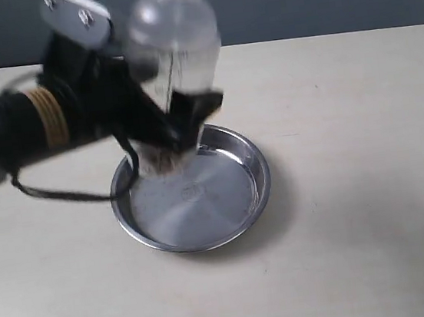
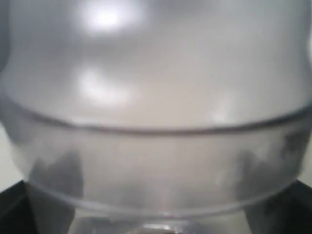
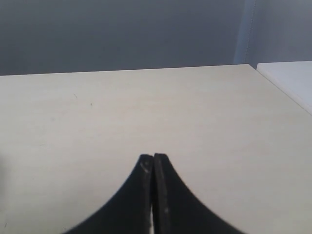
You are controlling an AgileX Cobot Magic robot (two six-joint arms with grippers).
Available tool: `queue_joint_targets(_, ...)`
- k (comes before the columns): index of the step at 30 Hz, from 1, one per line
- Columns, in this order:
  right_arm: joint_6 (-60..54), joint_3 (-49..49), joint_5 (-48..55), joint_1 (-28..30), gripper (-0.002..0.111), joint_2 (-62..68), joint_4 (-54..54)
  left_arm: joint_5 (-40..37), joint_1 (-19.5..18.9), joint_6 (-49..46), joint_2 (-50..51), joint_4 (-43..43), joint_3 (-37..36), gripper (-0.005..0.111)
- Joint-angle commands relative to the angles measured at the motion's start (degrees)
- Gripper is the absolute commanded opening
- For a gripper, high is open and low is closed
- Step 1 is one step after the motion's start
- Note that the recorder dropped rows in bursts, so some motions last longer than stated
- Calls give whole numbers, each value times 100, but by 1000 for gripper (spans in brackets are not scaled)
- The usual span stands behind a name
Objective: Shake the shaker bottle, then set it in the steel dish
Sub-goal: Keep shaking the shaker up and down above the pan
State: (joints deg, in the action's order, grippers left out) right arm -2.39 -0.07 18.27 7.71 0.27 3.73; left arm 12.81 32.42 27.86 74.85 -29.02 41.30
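The frosted shaker bottle is blurred with motion, held upright in the air over the far left rim of the steel dish. My left gripper is shut on the bottle's lower body, and brown bits show at the bottle's base. In the left wrist view the bottle fills the whole picture, with dark fingers at both of its sides. The right gripper is shut with nothing in it, over bare table; the exterior view does not show it.
The dish sits near the middle of a pale wooden table. A black cable loops down from the left arm to the dish's left rim. A grey wall stands behind the table's far edge.
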Motion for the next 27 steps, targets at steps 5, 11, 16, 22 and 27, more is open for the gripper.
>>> queue_joint_targets(5,-11,7,-80,20,-1,-27,4,441,-34,184,196,591,-54,0)
queue_joint_targets(11,-11,7,-80,20,-1,-27,4,607,-26,-127,200,481,-254,0)
queue_joint_targets(16,-11,7,-80,20,-1,-27,4,1629,-92,279,62,639,24,0)
queue_joint_targets(22,-11,7,-80,20,-1,-27,4,-68,-90,-404,125,1225,418,0)
queue_joint_targets(27,-11,7,-80,20,-1,-27,4,1091,-19,-112,218,681,123,0)
